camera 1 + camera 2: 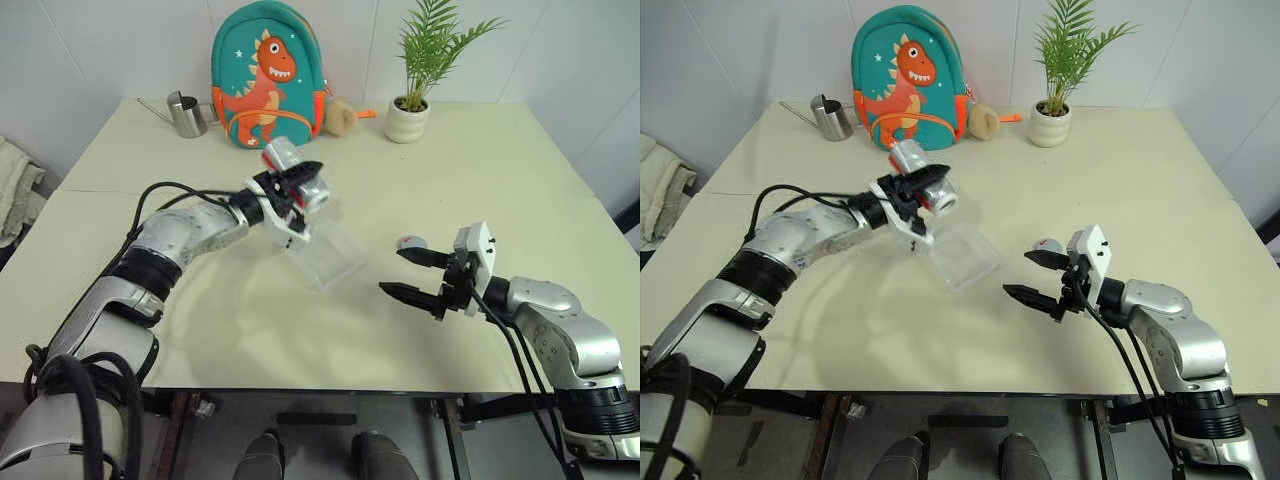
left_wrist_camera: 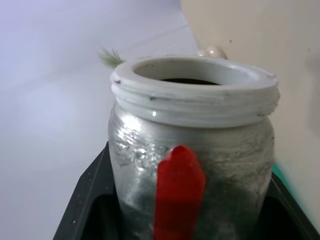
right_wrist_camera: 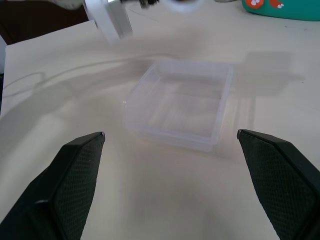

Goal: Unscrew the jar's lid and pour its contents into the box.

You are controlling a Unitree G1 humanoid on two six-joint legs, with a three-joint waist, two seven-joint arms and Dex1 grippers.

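A dinosaur backpack [image 1: 266,75] is stood at twelve o'clock, flanked by a steel watering can [image 1: 186,115] and potted palm [image 1: 415,95].

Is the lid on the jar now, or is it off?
Off. The jar, held in the left claw, shows an open threaded mouth; the lid lies on the table.

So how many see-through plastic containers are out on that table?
2. The jar, lid off, is held tipped in the left gripper above the table. The box sits on the table just below it, towards the middle. None seems hidden.
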